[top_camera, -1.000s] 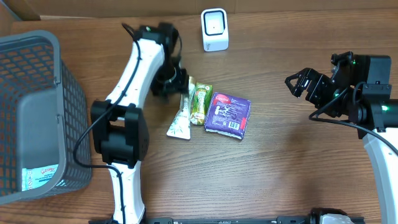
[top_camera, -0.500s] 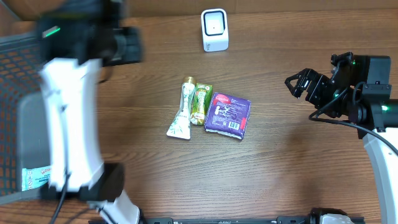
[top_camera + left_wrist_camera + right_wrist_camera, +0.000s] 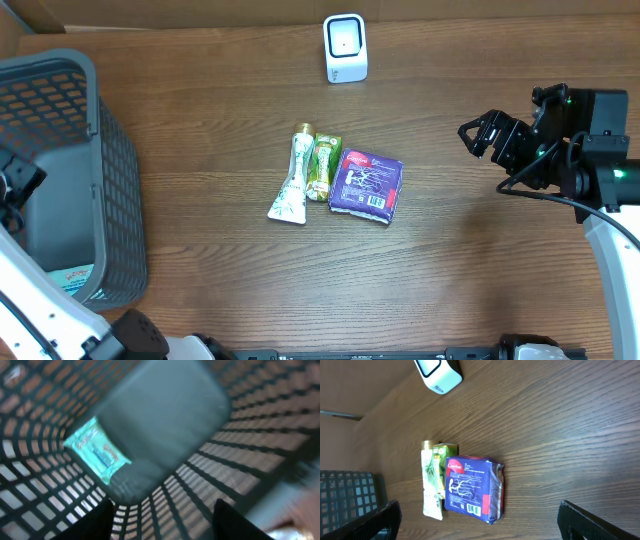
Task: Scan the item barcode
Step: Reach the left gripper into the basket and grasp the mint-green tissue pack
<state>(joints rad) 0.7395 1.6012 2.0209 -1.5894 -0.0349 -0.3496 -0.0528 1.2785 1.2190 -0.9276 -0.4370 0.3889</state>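
Three items lie together mid-table: a white tube (image 3: 290, 186), a green pouch (image 3: 322, 167) and a purple pack (image 3: 367, 184). The purple pack (image 3: 472, 491) shows a barcode (image 3: 472, 509) near its lower edge in the right wrist view. The white scanner (image 3: 345, 47) stands at the back. My right gripper (image 3: 486, 135) hovers open at the right, well clear of the items, and its jaws (image 3: 479, 506) hold nothing. My left gripper (image 3: 164, 505) is open over the grey basket (image 3: 260, 420), looking down at a teal packet (image 3: 97, 452) on its floor.
The grey mesh basket (image 3: 110, 150) fills the table's left edge, with a packet (image 3: 75, 276) inside. My left arm (image 3: 40, 310) reaches in from the bottom left corner. Bare wood lies between the items and my right arm.
My left arm swung from beside the white tube, across the table's left side, to over the basket. The three items and my right arm stayed put.
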